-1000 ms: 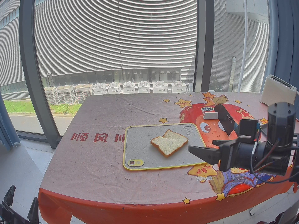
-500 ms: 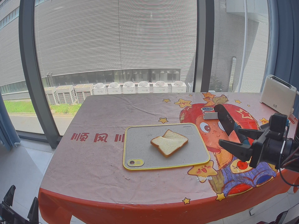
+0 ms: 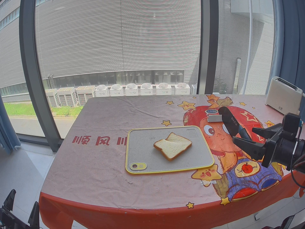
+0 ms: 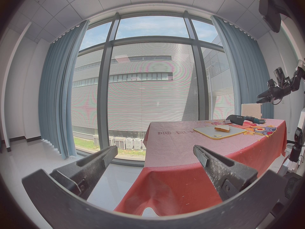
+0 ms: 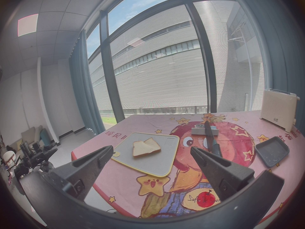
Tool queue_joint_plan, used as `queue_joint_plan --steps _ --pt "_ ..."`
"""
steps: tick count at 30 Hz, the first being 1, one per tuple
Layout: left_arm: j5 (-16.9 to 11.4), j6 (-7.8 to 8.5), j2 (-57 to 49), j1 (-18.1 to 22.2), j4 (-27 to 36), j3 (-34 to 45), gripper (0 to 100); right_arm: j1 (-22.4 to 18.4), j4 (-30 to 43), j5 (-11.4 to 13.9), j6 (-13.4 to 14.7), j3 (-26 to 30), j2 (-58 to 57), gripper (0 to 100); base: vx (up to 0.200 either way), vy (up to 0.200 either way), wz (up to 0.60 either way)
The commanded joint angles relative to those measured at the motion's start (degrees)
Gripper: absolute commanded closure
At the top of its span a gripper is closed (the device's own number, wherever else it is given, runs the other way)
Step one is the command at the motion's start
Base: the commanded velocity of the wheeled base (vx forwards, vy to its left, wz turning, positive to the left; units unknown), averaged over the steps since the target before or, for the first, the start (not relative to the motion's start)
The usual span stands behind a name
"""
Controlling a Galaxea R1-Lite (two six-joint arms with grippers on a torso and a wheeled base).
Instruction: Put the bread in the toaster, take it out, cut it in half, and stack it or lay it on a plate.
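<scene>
The bread [image 3: 173,146] lies on the board [image 3: 143,153] on the bench [image 3: 101,169], the right end effector [image 3: 243,135] hangs spread and empty near the knife [image 3: 230,124], and the left end effector [image 4: 155,147] is spread too.

Matt plastic cutting board [image 3: 144,158], wrinkled printed tablecloth [image 3: 101,178], porous bread [image 3: 172,146], smooth toaster [image 3: 282,96]

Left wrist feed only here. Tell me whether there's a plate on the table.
Observer: Yes. A dark square tray lies flat on the table, in front of the toaster.
Operator: Report the bread's state.
Observer: The bread appears as two overlapping pieces on the cutting board.
Operator: Describe how the knife sits.
Observer: The knife lies with its dark blade tip over a small grey rest, handle toward the robot's side.
</scene>
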Motion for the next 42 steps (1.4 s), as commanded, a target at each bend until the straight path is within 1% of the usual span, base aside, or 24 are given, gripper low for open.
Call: queue_joint_plan --steps 1,4,11,19,23,27,32,35,42 --pt "0.02 -0.01 0.04 0.01 0.0 0.92 0 -3.33 -0.54 -0.61 -0.03 -0.53 1.74 0 0.0 0.0 0.0" --pt "0.02 -0.01 0.04 0.01 -0.09 0.92 0 -6.06 -0.36 -0.61 -0.12 -0.97 2.98 0 0.0 0.0 0.0" --pt "0.02 -0.01 0.04 0.01 0.0 0.92 0 -7.91 -0.36 -0.7 -0.03 -0.79 3.41 0 0.0 0.0 0.0" --pt "0.02 -0.01 0.04 0.01 0.0 1.01 0 -8.61 -1.41 -0.96 -0.03 -1.58 4.29 0 0.0 0.0 0.0" --pt "0.02 -0.01 0.04 0.01 0.0 0.92 0 -8.78 -2.82 -1.05 0.06 -3.78 4.29 0 0.0 0.0 0.0" --pt "0.02 -0.01 0.04 0.01 -0.09 0.92 0 -10.1 -4.58 -0.96 0.14 -3.43 4.47 0 0.0 0.0 0.0" --pt "0.02 -0.01 0.04 0.01 0.0 0.92 0 -11.07 -4.58 -1.14 -0.3 -2.11 5.44 0 0.0 0.0 0.0" --pt "0.02 -0.01 0.04 0.01 -0.09 0.92 0 -11.6 -4.67 -1.14 -0.73 -2.2 5.61 0 0.0 0.0 0.0" --pt "0.02 -0.01 0.04 0.01 0.0 0.92 0 -12.91 -5.28 -0.7 -0.73 -2.55 5.61 0 0.0 0.0 0.0"
